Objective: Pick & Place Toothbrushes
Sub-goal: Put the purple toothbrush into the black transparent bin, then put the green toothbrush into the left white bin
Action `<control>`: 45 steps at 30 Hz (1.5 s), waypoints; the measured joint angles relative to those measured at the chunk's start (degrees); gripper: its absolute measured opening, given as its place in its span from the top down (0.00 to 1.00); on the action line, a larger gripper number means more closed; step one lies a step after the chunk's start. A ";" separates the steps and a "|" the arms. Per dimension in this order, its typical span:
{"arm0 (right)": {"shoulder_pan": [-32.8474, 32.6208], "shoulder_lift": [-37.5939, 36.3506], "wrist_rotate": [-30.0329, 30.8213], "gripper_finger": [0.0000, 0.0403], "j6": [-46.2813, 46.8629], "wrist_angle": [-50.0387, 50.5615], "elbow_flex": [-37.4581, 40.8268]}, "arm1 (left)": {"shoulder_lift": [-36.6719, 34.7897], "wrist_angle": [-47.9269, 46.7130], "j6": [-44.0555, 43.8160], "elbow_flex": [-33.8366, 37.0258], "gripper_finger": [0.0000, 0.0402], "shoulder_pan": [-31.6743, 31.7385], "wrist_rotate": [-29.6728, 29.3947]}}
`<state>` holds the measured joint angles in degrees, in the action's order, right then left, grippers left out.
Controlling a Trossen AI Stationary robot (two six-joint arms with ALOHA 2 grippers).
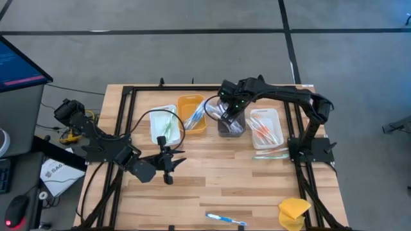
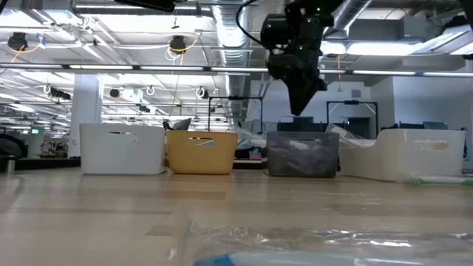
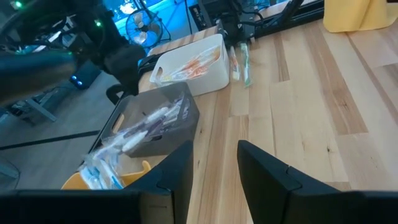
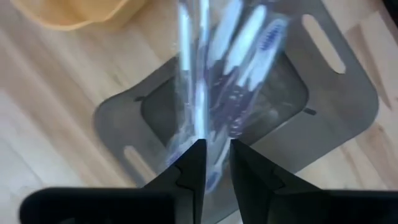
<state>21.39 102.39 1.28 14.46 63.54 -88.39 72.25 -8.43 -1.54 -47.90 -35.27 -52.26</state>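
Four bins stand in a row at the table's far side. My right gripper (image 1: 225, 108) (image 2: 299, 103) points down over the grey bin (image 1: 231, 125) (image 4: 336, 106), its fingers a narrow gap apart (image 4: 214, 163). A wrapped toothbrush (image 4: 189, 74) shows as a blurred streak running from that gap over the bin, where several wrapped purple toothbrushes (image 4: 249, 37) lie. My left gripper (image 1: 168, 163) (image 3: 214, 168) hovers open over the table's middle left with nothing between its fingers. A blue toothbrush (image 1: 226, 219) lies flat by the near edge. My right gripper points down from above, and the blurred toothbrush's near end (image 4: 200, 134) lies right at its fingertips. I cannot tell whether the fingers touch it.
The left white bin (image 1: 164, 125) holds green toothbrushes, the yellow bin (image 1: 191, 114) blue ones, the right white bin (image 1: 266, 127) orange ones. A wrapped green toothbrush (image 1: 270, 154) lies beside that bin. A yellow sponge-like lump (image 1: 294, 212) sits at the near right corner.
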 joint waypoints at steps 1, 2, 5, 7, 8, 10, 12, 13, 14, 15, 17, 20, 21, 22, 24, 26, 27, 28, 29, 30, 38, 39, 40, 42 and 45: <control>0.36 0.04 0.00 0.84 0.13 -0.10 0.08 | 0.00 0.03 0.00 0.00 0.71 0.00 0.01; 0.66 0.04 0.02 0.83 0.17 -0.18 0.08 | 0.00 0.04 0.00 0.00 0.71 0.00 0.01; 1.16 -0.02 0.02 0.83 0.58 0.52 -1.17 | 0.00 0.13 0.00 0.00 0.71 0.00 -0.01; 0.78 -0.03 0.01 0.83 0.70 2.56 -3.24 | 0.00 0.43 0.00 0.00 0.71 0.00 -0.01; 0.26 -0.07 0.02 0.84 0.97 4.07 -4.41 | 0.00 0.46 0.00 0.00 0.71 0.00 -0.01; -1.48 -0.07 0.02 0.84 1.97 8.24 -7.06 | 0.00 0.49 0.00 0.00 0.71 0.00 -0.01; -4.09 -0.10 0.00 0.84 2.36 13.37 -10.05 | 0.00 0.75 0.00 0.00 0.71 0.00 -0.01; -5.76 -0.13 0.00 0.84 2.78 16.20 -11.49 | 0.00 0.86 0.00 0.00 0.71 0.00 -0.01; -7.57 -0.13 -0.02 0.84 3.31 19.19 -12.63 | 0.00 0.87 0.00 0.00 0.71 0.00 -0.01; -9.45 -0.13 -0.02 0.84 3.77 22.27 -13.62 | 0.00 0.87 0.00 0.00 0.71 0.00 0.01; -13.55 -0.18 -0.01 0.84 5.00 27.06 -14.86 | 0.00 0.98 0.00 0.00 0.71 0.00 -0.01; -19.83 -1.53 -0.76 0.84 4.30 25.91 -14.44 | 0.00 1.19 0.00 0.00 0.71 0.00 0.00; -22.00 -2.25 -0.87 0.84 4.20 26.21 -14.41 | 0.00 1.33 0.00 0.00 0.71 0.00 -0.02; -24.05 -2.69 -0.90 0.84 4.77 26.59 -14.43 | 0.00 1.38 0.00 0.00 0.71 0.00 -0.01; -27.59 -3.59 -0.80 0.84 5.06 26.37 -12.98 | 0.00 2.12 0.00 0.00 0.71 0.00 0.01; -30.74 -4.31 0.77 0.84 5.11 25.81 -10.20 | 0.00 3.18 -0.03 -0.02 0.71 0.00 -0.01; -31.96 -4.69 1.57 0.84 5.19 25.70 -9.41 | 0.00 3.13 -0.02 -0.02 0.71 0.00 0.01; -33.10 -5.46 2.46 0.84 5.89 26.01 -8.21 | 0.00 3.11 -0.02 -0.02 0.71 0.00 0.02; -34.34 -6.53 3.46 0.84 6.98 26.24 -6.40 | 0.00 3.39 -0.02 -0.02 0.71 0.00 0.01; -35.46 -7.34 4.18 0.84 7.95 26.58 -4.70 | 0.00 3.51 -0.02 -0.02 0.71 0.00 0.00; -40.62 -17.24 7.49 0.84 16.46 18.04 12.98 | 0.00 4.60 -0.02 -0.02 0.71 0.00 -0.01; -40.89 -18.84 7.50 0.84 16.98 15.50 15.66 | 0.00 4.68 0.00 -0.02 0.71 0.00 -0.01; -40.93 -20.48 7.53 0.84 17.16 12.32 18.31 | 0.00 4.56 0.00 -0.02 0.71 0.00 0.01; -40.92 -23.40 7.56 0.84 17.56 6.48 23.44 | 0.00 4.70 0.00 -0.02 0.71 0.08 -0.01; -40.92 -25.86 7.58 0.84 18.77 -0.95 29.45 | 0.00 4.69 0.00 -0.02 0.71 0.47 0.02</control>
<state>-19.53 76.53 8.86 33.24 62.59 -58.94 72.25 -3.74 -1.54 -47.92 -34.80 -52.24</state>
